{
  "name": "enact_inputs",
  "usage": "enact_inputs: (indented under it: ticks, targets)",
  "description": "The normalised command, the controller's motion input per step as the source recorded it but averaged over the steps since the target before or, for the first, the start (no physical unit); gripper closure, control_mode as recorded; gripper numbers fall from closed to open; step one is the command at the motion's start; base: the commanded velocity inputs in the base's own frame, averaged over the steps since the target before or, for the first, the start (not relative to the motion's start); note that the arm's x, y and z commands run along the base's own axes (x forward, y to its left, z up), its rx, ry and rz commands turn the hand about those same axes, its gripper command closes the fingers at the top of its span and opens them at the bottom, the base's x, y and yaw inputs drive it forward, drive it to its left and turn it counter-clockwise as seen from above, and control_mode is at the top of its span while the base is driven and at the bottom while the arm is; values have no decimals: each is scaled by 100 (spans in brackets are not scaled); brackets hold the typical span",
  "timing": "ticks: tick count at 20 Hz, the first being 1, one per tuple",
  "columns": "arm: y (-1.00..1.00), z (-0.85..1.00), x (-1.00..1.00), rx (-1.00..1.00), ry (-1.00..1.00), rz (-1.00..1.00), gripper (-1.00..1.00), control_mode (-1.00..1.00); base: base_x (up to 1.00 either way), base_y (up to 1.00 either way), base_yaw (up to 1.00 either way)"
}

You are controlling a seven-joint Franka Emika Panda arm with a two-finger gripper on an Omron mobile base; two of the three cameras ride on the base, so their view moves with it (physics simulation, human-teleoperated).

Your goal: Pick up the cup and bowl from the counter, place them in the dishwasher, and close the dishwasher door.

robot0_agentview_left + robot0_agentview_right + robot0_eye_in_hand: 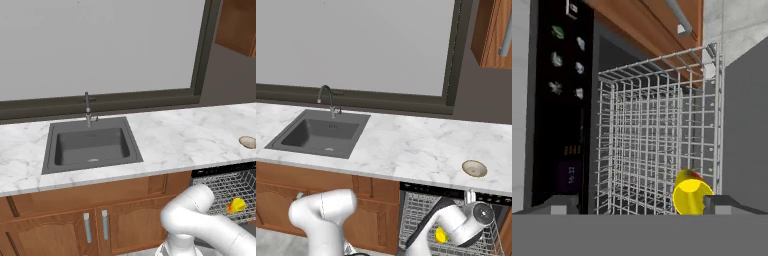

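The counter (pixel 175 137) is polished white marble with grey veins, over warm brown wood cabinets (pixel 95 220). The sink (pixel 90 146) looks matt dark grey. The dishwasher (pixel 657 145) rack is thin silvery wire, and the cup (pixel 690 198) is smooth yellow.

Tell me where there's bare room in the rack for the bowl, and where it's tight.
The wire rack is bare across its middle and far side, bordered by its mesh walls. It is crowded only at the near corner, where the yellow cup lies close by one of the fingers. The bowl sits on the counter.
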Motion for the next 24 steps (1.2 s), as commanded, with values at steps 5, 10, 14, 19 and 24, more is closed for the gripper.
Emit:
enact_inputs:
  ticks: [5,10,14,19,24]
  targets:
    - [-12,57,-13,10,-2,0,-100,-100,0,0,0]
    - [0,43,-6,2,-2,0,-100,-100,0,0,0]
    - [0,37,-3,0,-3,0,-100,-100,0,0,0]
    - [0,27,1,0,-2,0,-100,-100,0,0,0]
    - [0,25,13,0,0,0,-100,-100,0,0,0]
